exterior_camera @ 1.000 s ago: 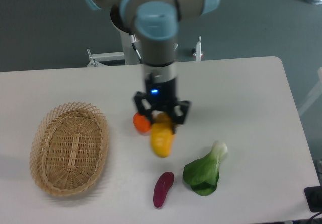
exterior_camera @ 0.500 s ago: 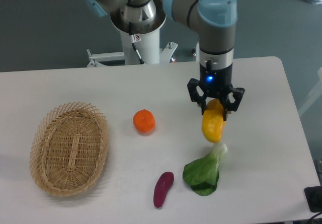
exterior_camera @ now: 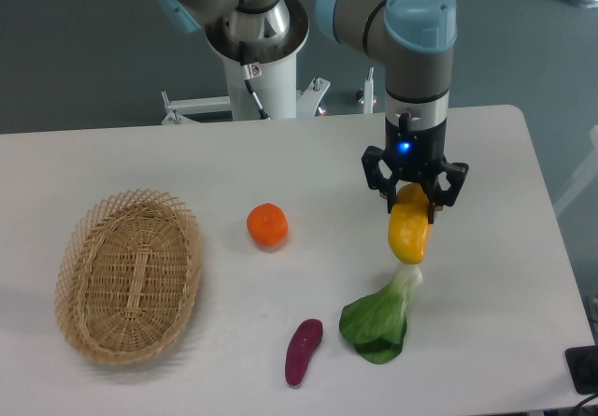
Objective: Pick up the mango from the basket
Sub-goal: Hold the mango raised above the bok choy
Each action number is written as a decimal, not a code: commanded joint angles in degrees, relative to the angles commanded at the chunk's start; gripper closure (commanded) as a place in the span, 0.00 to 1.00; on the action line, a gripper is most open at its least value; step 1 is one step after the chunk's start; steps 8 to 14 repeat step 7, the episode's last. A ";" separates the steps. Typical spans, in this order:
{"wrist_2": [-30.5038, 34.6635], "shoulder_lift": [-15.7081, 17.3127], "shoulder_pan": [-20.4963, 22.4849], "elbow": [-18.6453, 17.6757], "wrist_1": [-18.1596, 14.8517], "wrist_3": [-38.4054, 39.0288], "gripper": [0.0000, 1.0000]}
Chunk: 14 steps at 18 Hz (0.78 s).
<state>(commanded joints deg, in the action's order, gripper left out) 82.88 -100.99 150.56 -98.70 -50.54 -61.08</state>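
The yellow-orange mango (exterior_camera: 410,233) hangs above the right half of the table, its top end held in my gripper (exterior_camera: 414,195), which is shut on it. The fruit points downward, just above the white stalk of a leafy green. The oval wicker basket (exterior_camera: 128,276) sits far to the left near the front edge, with nothing visible inside it.
A round orange (exterior_camera: 267,224) rests mid-table. A bok choy (exterior_camera: 381,318) lies directly below the held fruit. A purple oblong vegetable (exterior_camera: 304,351) lies near the front edge. The arm's white base post (exterior_camera: 262,56) stands behind the table.
The gripper has carried the mango from beside the orange far to the right, then slightly further right and down, now over the bok choy's stalk.
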 joint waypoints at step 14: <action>0.00 -0.26 -0.09 0.09 0.26 0.09 0.41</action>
